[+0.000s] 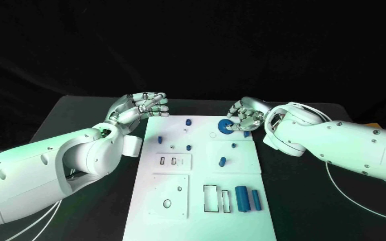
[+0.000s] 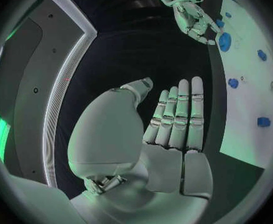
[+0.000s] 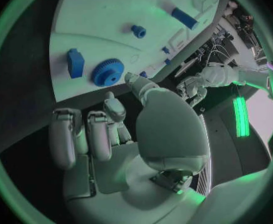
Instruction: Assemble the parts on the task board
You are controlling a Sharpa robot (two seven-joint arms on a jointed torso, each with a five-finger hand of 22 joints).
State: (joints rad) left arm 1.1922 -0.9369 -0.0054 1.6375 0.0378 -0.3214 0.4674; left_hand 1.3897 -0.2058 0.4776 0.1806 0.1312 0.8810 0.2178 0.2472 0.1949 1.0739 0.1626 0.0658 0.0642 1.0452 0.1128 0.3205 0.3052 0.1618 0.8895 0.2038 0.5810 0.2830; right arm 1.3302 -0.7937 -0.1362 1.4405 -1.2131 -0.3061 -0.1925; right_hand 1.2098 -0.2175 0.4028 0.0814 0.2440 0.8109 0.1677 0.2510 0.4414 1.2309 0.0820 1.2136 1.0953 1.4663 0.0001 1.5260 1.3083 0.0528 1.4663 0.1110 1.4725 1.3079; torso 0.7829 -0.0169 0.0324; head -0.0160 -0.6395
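Right hand point(image 1: 244, 117): fingers curl down around the round blue toothed gear wheel point(image 1: 226, 126) at the far right part of the flat white task board point(image 1: 161, 196); a fingertip point(image 3: 131, 77) sits at the gear's rim in the right wrist view, but whether it pinches or merely touches, I cannot tell. My reading: the hand is reaching to grasp the gear, and the fingers close in from the board's far right edge to leave the gear's top clear. A small blue block point(image 3: 74, 63) stands just beside the gear, so room there is tight. Left hand point(image 1: 141, 106): fingers point(image 2: 180, 109) straight and together, thumb apart, nothing in them; it hovers over the black table point(image 1: 80, 112) just off the board's far left corner, probably parked to keep the middle free. Elsewhere on the board: small blue pegs point(image 1: 187, 122) stand upright in the far half, well apart from one another; a long blue bar point(image 1: 241, 198) and a thinner one lie side by side near the near right edge, beside an outlined rectangular slot point(image 1: 210, 197). Near half of board and the table strip on either side give open room for approach.
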